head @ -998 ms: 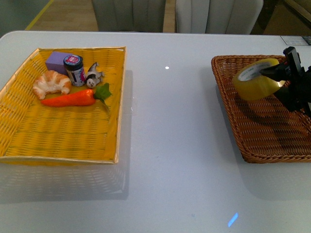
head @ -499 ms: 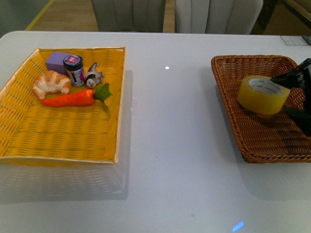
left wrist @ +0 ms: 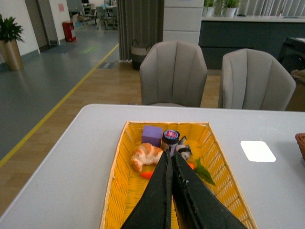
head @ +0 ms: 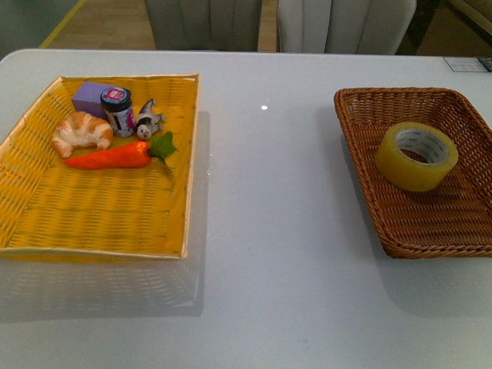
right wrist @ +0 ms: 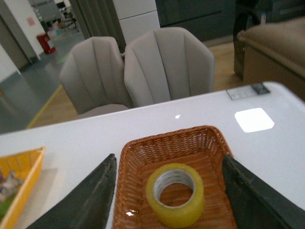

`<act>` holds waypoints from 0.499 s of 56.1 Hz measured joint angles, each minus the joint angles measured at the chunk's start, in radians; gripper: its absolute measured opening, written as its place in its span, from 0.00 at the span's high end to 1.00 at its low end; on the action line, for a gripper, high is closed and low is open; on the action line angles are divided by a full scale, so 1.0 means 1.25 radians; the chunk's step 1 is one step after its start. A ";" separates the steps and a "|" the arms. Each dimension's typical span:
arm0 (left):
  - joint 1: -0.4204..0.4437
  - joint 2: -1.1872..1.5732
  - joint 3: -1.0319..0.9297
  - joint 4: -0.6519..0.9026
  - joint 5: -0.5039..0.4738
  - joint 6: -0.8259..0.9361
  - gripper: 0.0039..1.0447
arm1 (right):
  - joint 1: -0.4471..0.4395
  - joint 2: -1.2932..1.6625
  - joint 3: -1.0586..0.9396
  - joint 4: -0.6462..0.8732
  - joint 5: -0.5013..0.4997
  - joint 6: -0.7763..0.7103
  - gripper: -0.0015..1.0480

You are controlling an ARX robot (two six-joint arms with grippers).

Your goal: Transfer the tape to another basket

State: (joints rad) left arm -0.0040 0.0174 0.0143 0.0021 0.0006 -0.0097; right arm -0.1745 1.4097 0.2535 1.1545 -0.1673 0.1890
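1. The tape [head: 417,156] lies flat, core hole up, on the floor of the brown basket [head: 361,100] at the right of the front view. It sits in the basket's upper half and touches no wall that shows.
2. In the right wrist view, the right gripper [right wrist: 167,160] is spread wide and holds nothing. Its two dark fingers fill the lower left and lower right corners of that frame. The roll sits low at centre between them, apart from both.
3. Neither arm appears in the front view.
4. The left gripper [left wrist: 170,157] is clenched, finger against finger, with nothing between. It is held back on the near side of the yellow tray [head: 188,154], which holds a croissant [head: 81,131], a carrot [head: 111,157] and a small jar [head: 118,110].
5. The delivery looks complete, so the step in hand is probably clearing the right arm.
6. That likely goes best as a straight lift away from the basket, fingers wide, so that neither brushes the roll or the wicker rim. A sideways sweep could nudge the tape or drag the basket.
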 joint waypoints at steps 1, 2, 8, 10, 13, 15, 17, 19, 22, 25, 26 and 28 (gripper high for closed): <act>0.000 0.000 0.000 -0.001 0.000 0.000 0.99 | 0.002 -0.009 -0.005 -0.002 0.002 -0.013 0.41; 0.000 0.000 0.000 -0.002 0.000 0.000 0.99 | 0.006 -0.024 -0.016 -0.005 0.007 -0.035 0.45; 0.000 -0.001 0.000 -0.002 -0.001 0.000 0.99 | 0.029 -0.082 -0.060 -0.034 0.025 -0.106 0.63; 0.000 -0.001 0.000 -0.002 -0.001 0.000 0.99 | 0.037 -0.106 -0.074 -0.047 0.032 -0.116 0.70; 0.000 -0.001 0.000 -0.002 0.000 0.000 0.99 | 0.045 -0.140 -0.091 -0.064 0.040 -0.127 0.78; 0.000 -0.002 0.000 -0.002 0.000 0.000 0.99 | 0.049 -0.168 -0.102 -0.078 0.048 -0.131 0.85; 0.000 -0.002 0.000 -0.002 0.000 0.000 0.99 | 0.052 -0.187 -0.109 -0.088 0.054 -0.132 0.90; 0.000 -0.002 0.000 -0.002 0.000 0.000 0.99 | 0.057 -0.212 -0.119 -0.102 0.059 -0.135 0.97; 0.000 -0.002 0.000 -0.002 0.000 0.000 0.99 | 0.066 -0.248 -0.132 -0.128 0.063 -0.143 0.98; 0.000 -0.002 0.000 -0.002 0.000 0.000 0.99 | 0.072 -0.280 -0.143 -0.152 0.067 -0.143 0.98; 0.000 -0.002 0.000 -0.002 0.000 0.000 0.99 | 0.077 -0.294 -0.146 -0.161 0.072 -0.144 0.98; 0.000 -0.002 0.000 -0.002 0.000 0.000 0.99 | 0.102 -0.321 -0.154 -0.182 0.116 -0.144 0.98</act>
State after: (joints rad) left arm -0.0044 0.0154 0.0143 -0.0002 0.0002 -0.0097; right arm -0.0471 1.0080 0.0612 0.9272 -0.0223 0.0090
